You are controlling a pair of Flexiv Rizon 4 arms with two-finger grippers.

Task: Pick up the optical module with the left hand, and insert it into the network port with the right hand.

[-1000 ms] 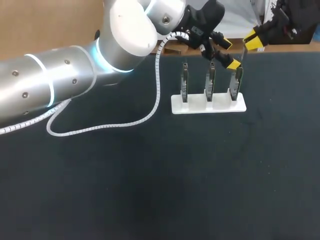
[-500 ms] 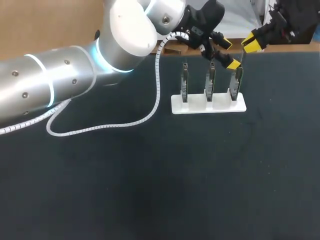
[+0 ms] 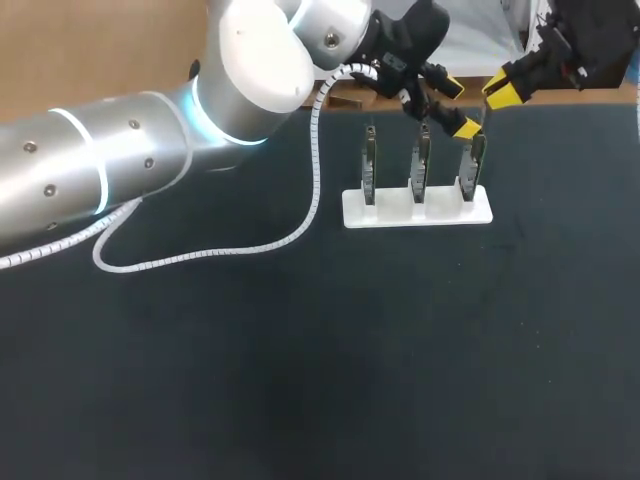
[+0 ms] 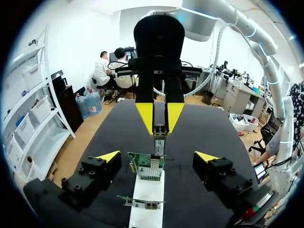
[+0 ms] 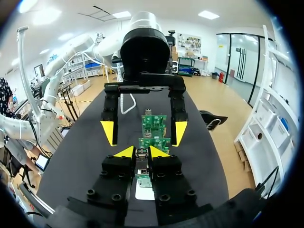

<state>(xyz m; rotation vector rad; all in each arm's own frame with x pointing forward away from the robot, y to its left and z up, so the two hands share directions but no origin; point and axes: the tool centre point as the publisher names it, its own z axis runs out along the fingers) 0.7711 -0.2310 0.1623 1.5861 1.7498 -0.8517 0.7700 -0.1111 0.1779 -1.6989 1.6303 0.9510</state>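
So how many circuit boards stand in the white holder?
3 boards in the white holder: one at its left end, one in the middle, one at its right end.

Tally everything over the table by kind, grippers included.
3 circuit boards
1 white stand
3 optical modules
2 grippers: left gripper, right gripper
Total: 9
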